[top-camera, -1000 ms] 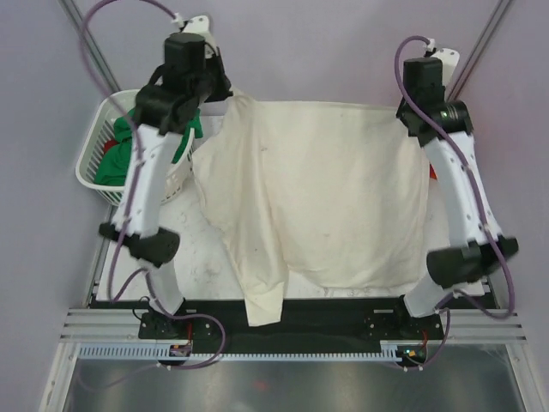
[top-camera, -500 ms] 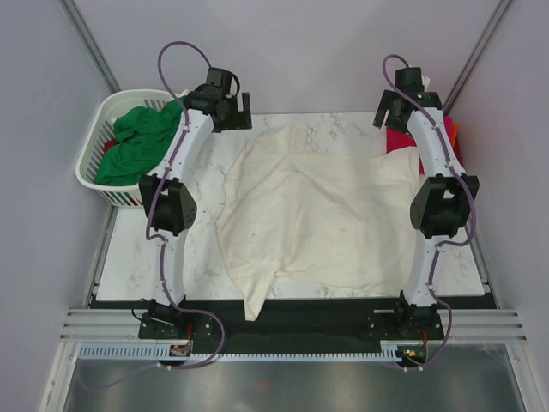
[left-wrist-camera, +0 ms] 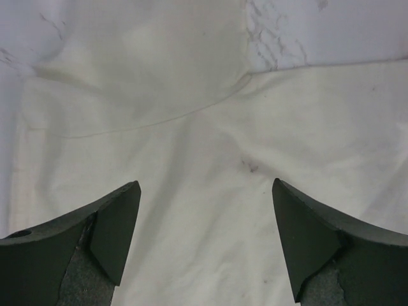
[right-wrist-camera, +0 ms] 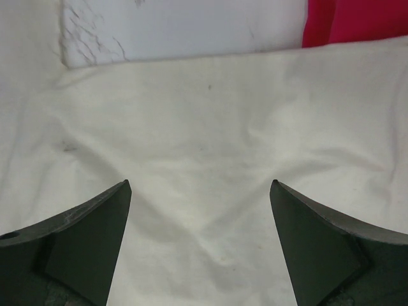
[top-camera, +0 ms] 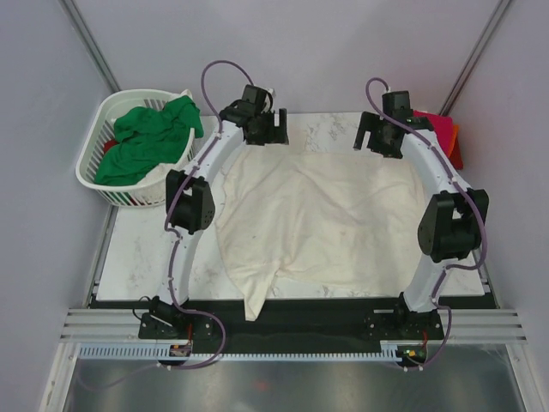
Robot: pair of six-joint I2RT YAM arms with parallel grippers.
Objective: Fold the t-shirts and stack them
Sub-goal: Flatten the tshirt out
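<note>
A large cream-white t-shirt [top-camera: 317,223] lies spread over the marble table [top-camera: 146,249], one sleeve hanging over the near edge. My left gripper [top-camera: 269,137] hovers open above its far left part, and the left wrist view shows empty jaws [left-wrist-camera: 206,183] over the cloth [left-wrist-camera: 191,146]. My right gripper [top-camera: 377,142] hovers open above the far right part, and its wrist view shows nothing between its fingers [right-wrist-camera: 200,183] and cloth [right-wrist-camera: 204,127] below. A crimson-pink t-shirt [top-camera: 436,129] [right-wrist-camera: 363,19] lies at the back right on an orange one [top-camera: 455,137]. A green t-shirt [top-camera: 150,142] fills the basket.
The white slotted laundry basket [top-camera: 90,172] stands on the table's far left corner. Grey walls close in at the back and both sides. Bare marble shows to the left of the cream shirt and along the far edge [left-wrist-camera: 319,32].
Both grippers held the cream shirt's far corners, raised; they have opened and let go. The shirt has dropped onto the table and both arms have swung inward over its far edge.
</note>
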